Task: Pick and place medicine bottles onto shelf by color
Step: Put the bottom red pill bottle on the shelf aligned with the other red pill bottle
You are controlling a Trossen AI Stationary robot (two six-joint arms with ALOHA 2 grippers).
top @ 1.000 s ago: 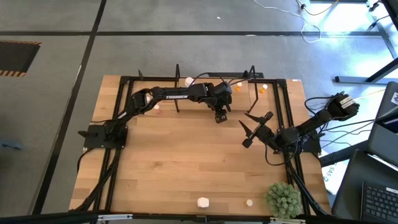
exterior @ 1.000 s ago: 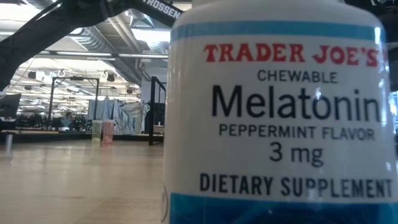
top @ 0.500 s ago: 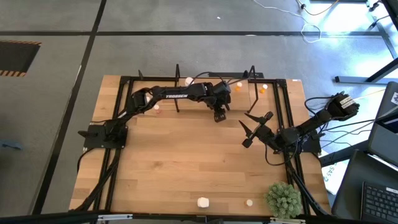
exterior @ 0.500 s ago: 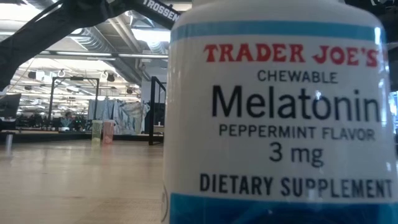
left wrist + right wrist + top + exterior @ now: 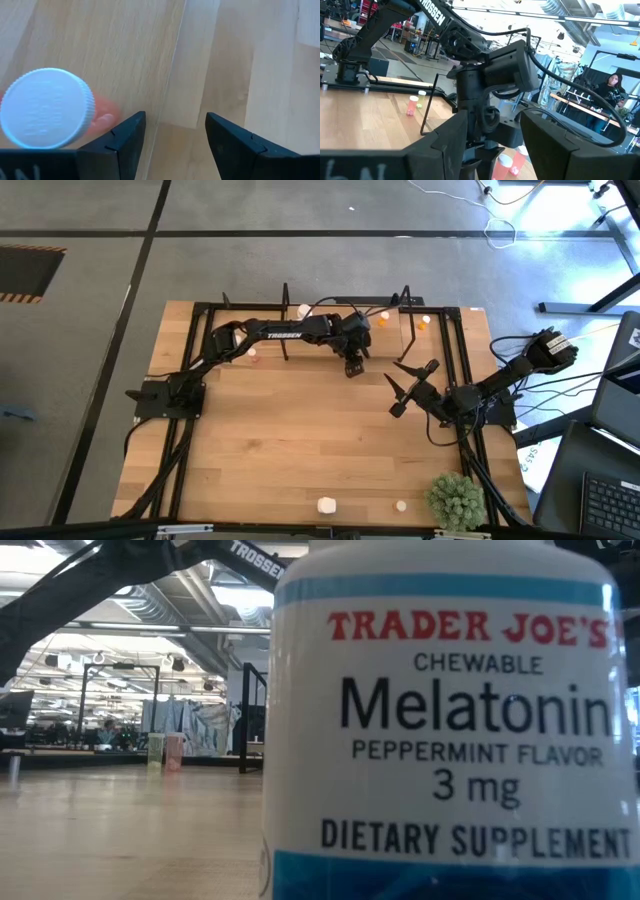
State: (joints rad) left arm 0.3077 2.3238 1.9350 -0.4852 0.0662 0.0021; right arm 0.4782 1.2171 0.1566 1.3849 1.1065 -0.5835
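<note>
A pink bottle [image 5: 47, 111] with a white ribbed cap stands on the shelf [image 5: 290, 440] just beside the left gripper [image 5: 175, 142], outside its fingers, which are spread with only bare wood between them. In the high view the left gripper [image 5: 352, 366] hangs at the near edge of the shelf [image 5: 345, 315], which runs along the table's far side. A white bottle [image 5: 303, 311] and two orange ones [image 5: 421, 323] show at the shelf; another small one [image 5: 254, 352] lies left of it. Two more bottles [image 5: 326, 505] [image 5: 401, 505] sit well away at the table's near edge, beside a plant [image 5: 455, 498]; one of them, labelled melatonin [image 5: 450, 730], fills the low view. The right gripper [image 5: 408, 386] waits near the shelf's right end, fingers spread, holding nothing.
</note>
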